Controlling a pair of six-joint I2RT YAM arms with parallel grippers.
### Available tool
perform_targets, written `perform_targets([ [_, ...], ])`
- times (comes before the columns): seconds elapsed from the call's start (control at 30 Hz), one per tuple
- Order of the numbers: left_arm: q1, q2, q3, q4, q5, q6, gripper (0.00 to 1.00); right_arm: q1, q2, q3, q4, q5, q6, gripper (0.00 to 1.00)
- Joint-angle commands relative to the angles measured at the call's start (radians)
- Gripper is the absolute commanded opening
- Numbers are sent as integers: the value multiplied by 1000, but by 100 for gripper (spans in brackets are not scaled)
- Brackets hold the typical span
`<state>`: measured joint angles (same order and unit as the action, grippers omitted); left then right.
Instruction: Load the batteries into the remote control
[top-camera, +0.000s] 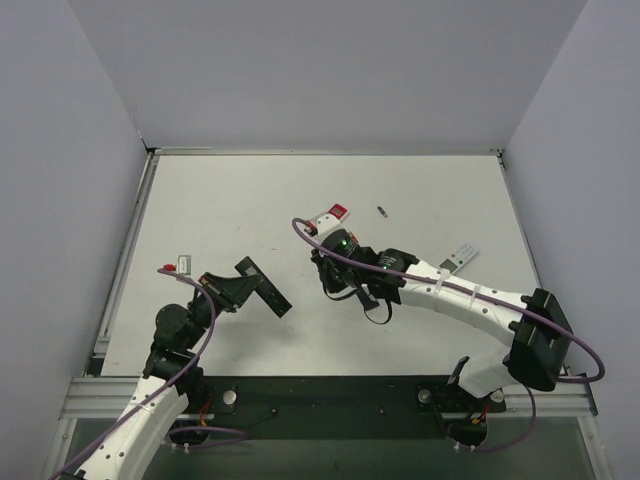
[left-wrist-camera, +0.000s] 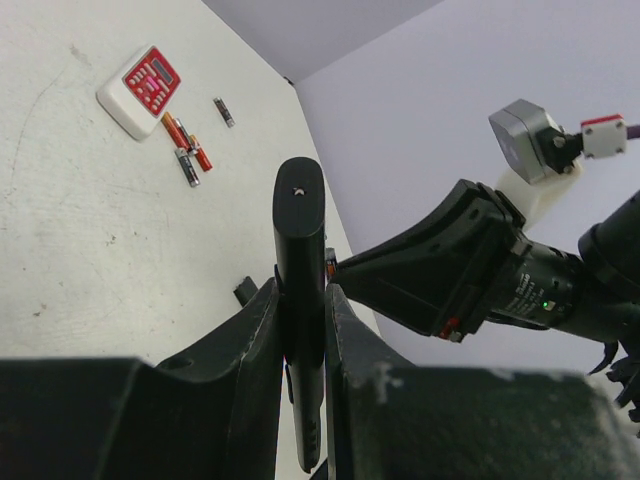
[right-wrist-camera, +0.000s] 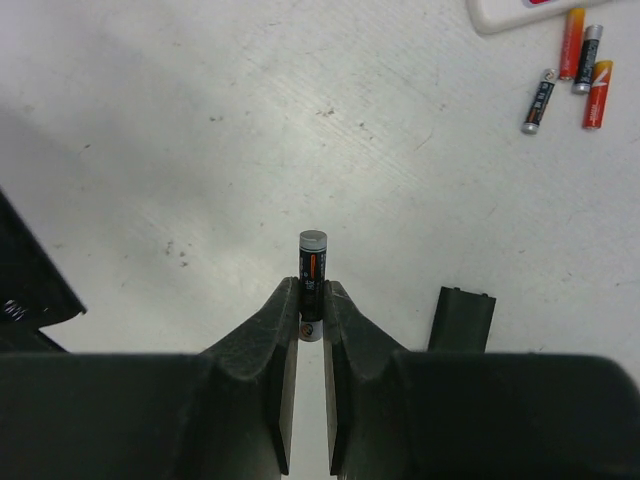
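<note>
left fingers (left-wrist-camera: 258, 350) clamp the slim black remote (left-wrist-camera: 300, 240); right fingers (right-wrist-camera: 265, 350) pinch one dark battery (right-wrist-camera: 312, 270).

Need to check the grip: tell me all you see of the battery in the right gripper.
The battery is a slim cylinder, dark-bodied with an orange mark and a pale-grey end cap. It is pinched on both sides by the right gripper, its capped end sticking out beyond it, over the table.
</note>
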<state>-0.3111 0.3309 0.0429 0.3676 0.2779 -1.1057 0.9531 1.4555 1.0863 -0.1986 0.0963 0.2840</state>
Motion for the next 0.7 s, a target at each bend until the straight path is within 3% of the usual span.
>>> perform_targets([
  [0.0, 3, -7, -23, 96, -8, -63, 0, 61, -67, 21, -62, -32, -58, 0],
  [0.33, 3, -46, -67, 64, -51, -124, 0, 182, -17, 208, -272, -72, -69, 0],
  [0.67, 3, -40, -101, 108, -54, -167, 0, 236, 98, 388, -371, -64, -72, 0],
])
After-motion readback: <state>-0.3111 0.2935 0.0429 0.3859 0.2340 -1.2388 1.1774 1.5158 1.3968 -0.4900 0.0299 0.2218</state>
